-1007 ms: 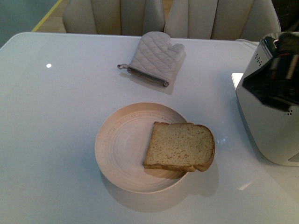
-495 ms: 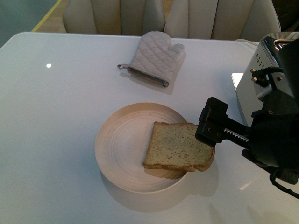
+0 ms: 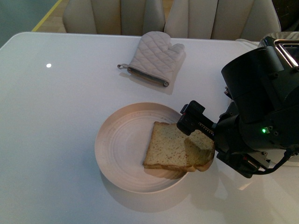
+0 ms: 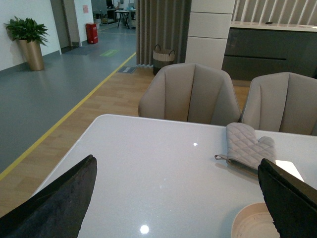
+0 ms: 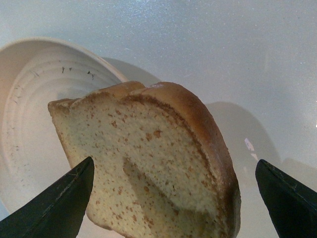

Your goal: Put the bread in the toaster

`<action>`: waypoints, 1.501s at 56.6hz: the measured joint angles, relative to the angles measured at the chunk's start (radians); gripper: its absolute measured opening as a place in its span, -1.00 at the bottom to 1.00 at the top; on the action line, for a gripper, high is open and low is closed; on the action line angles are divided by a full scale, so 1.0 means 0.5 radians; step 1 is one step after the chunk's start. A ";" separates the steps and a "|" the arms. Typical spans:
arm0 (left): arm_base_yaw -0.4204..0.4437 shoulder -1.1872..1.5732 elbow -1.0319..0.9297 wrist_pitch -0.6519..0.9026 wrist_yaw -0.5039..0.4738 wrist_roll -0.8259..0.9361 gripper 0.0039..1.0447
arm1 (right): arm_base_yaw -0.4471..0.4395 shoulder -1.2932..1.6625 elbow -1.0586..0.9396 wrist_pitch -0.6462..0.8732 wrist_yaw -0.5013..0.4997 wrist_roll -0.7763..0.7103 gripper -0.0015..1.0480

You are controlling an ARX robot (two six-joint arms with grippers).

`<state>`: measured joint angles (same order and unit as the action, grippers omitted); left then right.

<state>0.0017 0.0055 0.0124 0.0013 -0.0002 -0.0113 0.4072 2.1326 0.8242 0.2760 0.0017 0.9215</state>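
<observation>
The bread (image 3: 170,149), a tan speckled slice with a brown crust, lies flat on the right half of a pale round plate (image 3: 121,144). My right gripper (image 3: 198,140) is open and hovers just above the slice's rounded right end, one finger (image 3: 189,119) over its far edge. In the right wrist view the bread (image 5: 148,158) fills the space between the spread fingers of the gripper (image 5: 173,198), which do not touch it. The toaster (image 3: 287,46) is mostly hidden behind my right arm; only its chrome top shows. My left gripper (image 4: 173,208) is open and empty above the table's left part.
A quilted grey oven mitt (image 3: 154,58) lies on the white table beyond the plate; it also shows in the left wrist view (image 4: 247,146). Beige chairs (image 3: 117,16) stand along the far edge. The plate rim (image 4: 252,223) shows in the left wrist view.
My right arm has come in from the right, off the toaster's side, and moved left and down until its open gripper is over the bread's right end. The bread has not moved.
</observation>
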 joint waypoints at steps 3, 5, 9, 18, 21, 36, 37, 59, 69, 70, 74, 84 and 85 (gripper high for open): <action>0.000 0.000 0.000 0.000 0.000 0.000 0.86 | -0.003 0.016 0.011 0.004 -0.005 0.000 0.83; 0.000 0.000 0.000 0.000 0.000 0.000 0.86 | -0.004 0.029 0.016 0.014 -0.011 0.000 0.83; 0.000 0.000 0.000 0.000 0.000 0.000 0.86 | -0.003 0.055 0.022 0.037 -0.034 -0.001 0.83; 0.000 0.000 0.000 0.000 0.000 0.000 0.86 | 0.015 0.094 0.025 0.047 -0.080 -0.014 0.83; 0.000 0.000 0.000 0.000 0.000 0.000 0.86 | 0.021 0.098 0.025 0.050 -0.080 -0.018 0.83; 0.000 0.000 0.000 0.000 0.000 0.000 0.86 | 0.022 0.098 0.024 0.092 -0.048 -0.026 0.15; 0.000 0.000 0.000 0.000 0.000 0.000 0.86 | 0.023 0.098 0.024 0.101 -0.050 -0.026 0.08; 0.000 0.000 0.000 0.000 0.000 0.000 0.86 | 0.026 -0.004 -0.016 0.309 -0.098 -0.003 -0.93; 0.000 0.000 0.000 0.000 0.000 0.000 0.86 | 0.037 -0.111 -0.079 0.554 -0.136 0.010 -0.94; 0.000 0.000 0.000 0.000 0.000 0.000 0.86 | 0.038 -0.122 -0.085 0.571 -0.143 0.011 -0.94; 0.000 0.000 0.000 0.000 0.000 0.000 0.86 | 0.045 -0.207 -0.124 0.674 -0.174 0.013 -0.94; 0.000 0.000 0.000 0.000 0.000 0.000 0.86 | 0.032 -0.571 -0.234 0.729 -0.192 -0.046 -0.94; 0.000 0.000 0.000 0.000 0.000 0.000 0.86 | 0.022 -0.634 -0.252 0.729 -0.193 -0.061 -0.94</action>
<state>0.0017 0.0055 0.0124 0.0013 -0.0002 -0.0113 0.4183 1.8156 0.6983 0.6407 -0.0948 0.8909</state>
